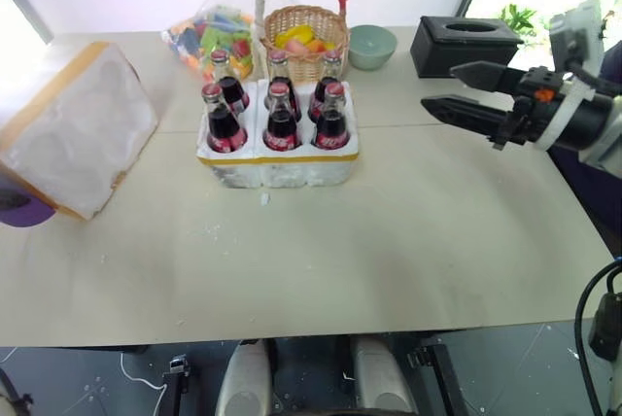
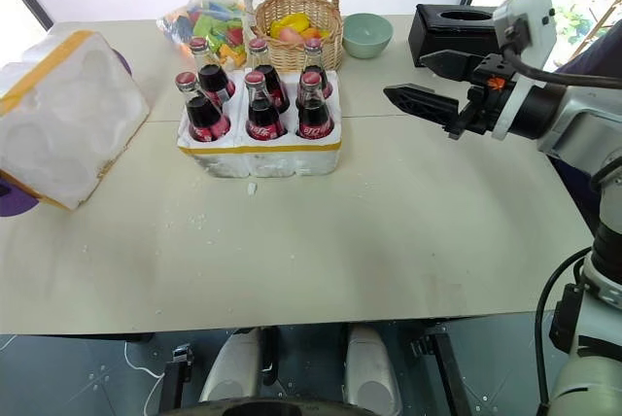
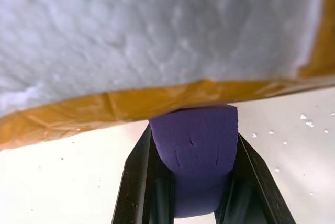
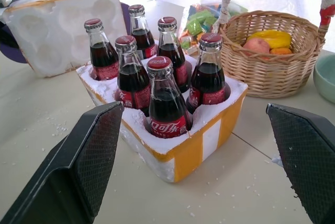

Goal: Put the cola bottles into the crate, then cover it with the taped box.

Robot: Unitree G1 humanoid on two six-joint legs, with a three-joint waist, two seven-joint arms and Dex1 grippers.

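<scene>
Several cola bottles (image 1: pixel 280 115) with red caps stand upright in the wells of the white crate (image 1: pixel 282 165) at the middle back of the table. The taped box (image 1: pixel 73 129) sits tilted at the far left, its hollow side facing the crate. My left gripper (image 3: pixel 193 130) is at the box's lower yellow-taped edge (image 3: pixel 131 106), which hides its fingertips. It is shut on a purple thing (image 3: pixel 196 166) wedged between its fingers. My right gripper (image 1: pixel 440 86) hovers open to the right of the crate, pointing at it with nothing between its fingers (image 4: pixel 78 156).
Behind the crate stand a wicker basket (image 1: pixel 306 32) with fruit, a bag of colourful pieces (image 1: pixel 209 32), a pale green bowl (image 1: pixel 372 45) and a black tissue box (image 1: pixel 465 44). White crumbs dot the table (image 1: pixel 389 241) in front of the crate.
</scene>
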